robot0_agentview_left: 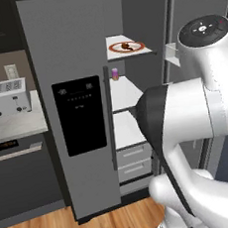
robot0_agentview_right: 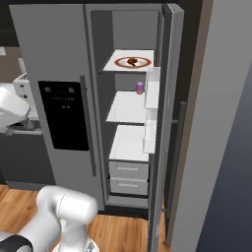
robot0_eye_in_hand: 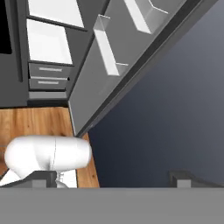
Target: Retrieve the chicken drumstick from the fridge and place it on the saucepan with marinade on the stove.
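The fridge [robot0_agentview_left: 64, 51] stands with its right door [robot0_agentview_right: 165, 123] swung open and its left door shut. On its top white shelf a small dark reddish-brown chicken drumstick [robot0_agentview_left: 126, 46] [robot0_agentview_right: 133, 61] lies on a white red-rimmed plate [robot0_agentview_left: 139, 47]. My gripper [robot0_eye_in_hand: 114, 177] is open with nothing between its fingertips [robot0_eye_in_hand: 43, 177]. In the hand view it points down past the inside of the open door [robot0_eye_in_hand: 87, 87] toward the floor and a dark wall, well away from the drumstick. The saucepan, marinade and stove are out of view.
A small pink-purple can [robot0_agentview_left: 115, 74] [robot0_agentview_right: 140, 87] sits on the second shelf. White bins [robot0_agentview_right: 151, 93] line the open door, and two drawers [robot0_agentview_left: 133, 161] sit low in the fridge. A toaster [robot0_agentview_left: 4, 97] stands on the counter at left. A grey wall [robot0_agentview_right: 216, 147] flanks the door.
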Controlling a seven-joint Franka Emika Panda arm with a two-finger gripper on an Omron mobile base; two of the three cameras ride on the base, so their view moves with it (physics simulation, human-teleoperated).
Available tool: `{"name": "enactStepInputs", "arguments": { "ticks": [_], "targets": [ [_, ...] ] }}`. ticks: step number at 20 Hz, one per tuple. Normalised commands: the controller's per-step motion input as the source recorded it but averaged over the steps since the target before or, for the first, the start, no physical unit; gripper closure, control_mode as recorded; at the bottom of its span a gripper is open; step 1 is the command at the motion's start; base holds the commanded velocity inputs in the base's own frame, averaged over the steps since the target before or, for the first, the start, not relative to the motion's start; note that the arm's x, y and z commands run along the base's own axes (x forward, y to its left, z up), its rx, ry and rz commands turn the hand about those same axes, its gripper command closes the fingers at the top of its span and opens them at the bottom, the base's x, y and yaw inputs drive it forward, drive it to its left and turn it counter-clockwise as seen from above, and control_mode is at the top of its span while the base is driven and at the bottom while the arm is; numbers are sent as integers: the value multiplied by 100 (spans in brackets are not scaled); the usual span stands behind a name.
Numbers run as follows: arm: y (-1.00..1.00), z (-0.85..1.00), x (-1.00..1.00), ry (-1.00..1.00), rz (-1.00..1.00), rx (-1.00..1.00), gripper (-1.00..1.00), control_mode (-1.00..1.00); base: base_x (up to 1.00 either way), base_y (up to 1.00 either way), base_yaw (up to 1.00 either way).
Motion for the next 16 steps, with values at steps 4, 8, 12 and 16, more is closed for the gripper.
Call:
{"name": "enactStepInputs", "arguments": {
  "ticks": [4,8,12,16],
  "targets": [
    [1,-60,9,-7,0,9,-100,-100,0,0,0],
    [0,-50,23,-10,0,5,-100,-100,0,0,0],
    [0,-38,31,-15,0,0,-100,-100,0,0,0],
    [0,-1,21,-5,0,0,-100,-100,0,0,0]
  ]
}}
